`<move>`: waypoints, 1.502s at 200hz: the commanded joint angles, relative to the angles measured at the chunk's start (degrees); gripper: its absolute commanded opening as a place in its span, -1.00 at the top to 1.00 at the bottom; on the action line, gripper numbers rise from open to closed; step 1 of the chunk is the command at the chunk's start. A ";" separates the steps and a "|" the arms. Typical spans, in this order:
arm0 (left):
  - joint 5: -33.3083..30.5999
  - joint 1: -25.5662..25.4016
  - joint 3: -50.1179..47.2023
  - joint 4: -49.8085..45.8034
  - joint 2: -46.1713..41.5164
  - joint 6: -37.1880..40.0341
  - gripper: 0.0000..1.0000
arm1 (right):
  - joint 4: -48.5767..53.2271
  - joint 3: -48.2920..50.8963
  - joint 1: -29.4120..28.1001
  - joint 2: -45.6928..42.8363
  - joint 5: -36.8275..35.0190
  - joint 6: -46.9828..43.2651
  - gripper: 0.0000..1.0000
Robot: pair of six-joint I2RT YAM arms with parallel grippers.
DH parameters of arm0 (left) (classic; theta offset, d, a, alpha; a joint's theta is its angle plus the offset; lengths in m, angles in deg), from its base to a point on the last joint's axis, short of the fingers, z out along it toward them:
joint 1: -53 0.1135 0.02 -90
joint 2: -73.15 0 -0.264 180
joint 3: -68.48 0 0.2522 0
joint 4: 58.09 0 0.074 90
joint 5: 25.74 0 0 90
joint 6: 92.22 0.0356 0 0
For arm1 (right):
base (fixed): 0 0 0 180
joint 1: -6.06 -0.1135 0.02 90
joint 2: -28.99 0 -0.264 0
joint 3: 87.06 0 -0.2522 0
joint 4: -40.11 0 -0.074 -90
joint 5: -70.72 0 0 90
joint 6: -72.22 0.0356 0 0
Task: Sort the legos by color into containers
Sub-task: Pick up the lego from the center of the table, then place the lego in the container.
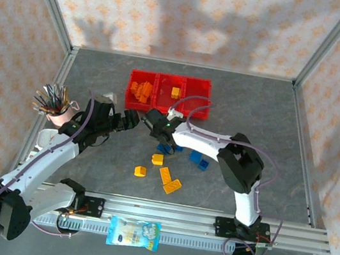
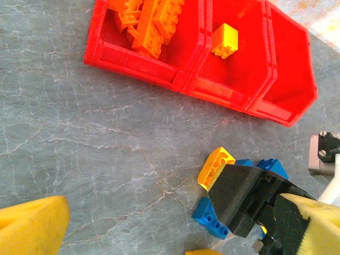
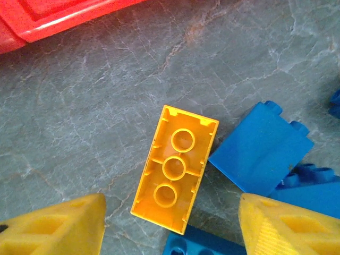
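- The right claw is hovering spread over a yellow brick. Its yellow fingertips are flanking the brick's near end and gripping nothing.
- The brick is lying upside down on the grey marbled worktop, showing its hollow underside and three round tubes. Its long axis is pointing away from the claw, tilted slightly right, so the fingers are facing its long walls.
- Smooth blue bricks are crowding its right side, probably in the right finger's way.
- The left claw is sitting wide open, farther off.
- The glossy red containers are waiting beyond, with orange in the left bin and one yellow piece in the middle.
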 commanded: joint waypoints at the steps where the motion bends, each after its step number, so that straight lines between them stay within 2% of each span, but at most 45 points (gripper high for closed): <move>1: -0.42 0.69 -0.45 -1.16 -0.80 0.93 -0.99 | 3.35 -3.49 -1.26 3.53 -3.38 6.05 -0.30; 31: -0.90 0.69 -0.46 -1.40 -1.11 2.70 -0.99 | 4.67 -6.24 -1.39 6.62 -3.98 8.38 -0.29; 53: -0.67 0.69 -1.29 -0.24 -1.31 2.21 -0.99 | 5.76 -8.33 -1.31 9.05 -5.28 9.69 -0.22; 74: -1.20 0.69 -1.48 -0.28 -1.35 1.71 -0.99 | 6.70 -10.35 -0.74 11.07 -6.17 9.39 -0.11; 119: -3.67 0.70 -2.09 -0.66 -2.01 0.03 -0.99 | 5.01 -10.01 0.07 10.59 -4.91 5.27 0.32; 142: -3.50 0.69 -2.36 -0.82 -2.60 -0.97 -0.99 | 5.26 -10.02 0.04 8.36 -3.70 1.46 0.40; 178: -3.67 0.70 -2.01 0.17 -4.46 -1.33 -0.99 | 3.40 -7.90 0.84 0.77 -4.42 -5.55 0.39; 207: -3.84 0.69 -1.21 2.49 -4.33 -2.60 -0.99 | 0.44 -7.56 4.83 -1.01 -2.50 -12.89 0.40; 231: -4.19 0.69 0.66 3.17 -2.28 -3.49 -0.99 | -4.53 -9.47 8.25 0.61 2.10 -21.14 0.41; 266: -6.21 0.70 3.66 4.83 0.23 -4.34 -0.99 | -1.99 -20.76 10.89 7.85 -0.73 -28.50 0.40; 300: -7.37 0.74 7.24 5.55 3.78 -4.17 -0.99 | -2.17 -28.67 14.84 14.44 0.68 -31.47 0.40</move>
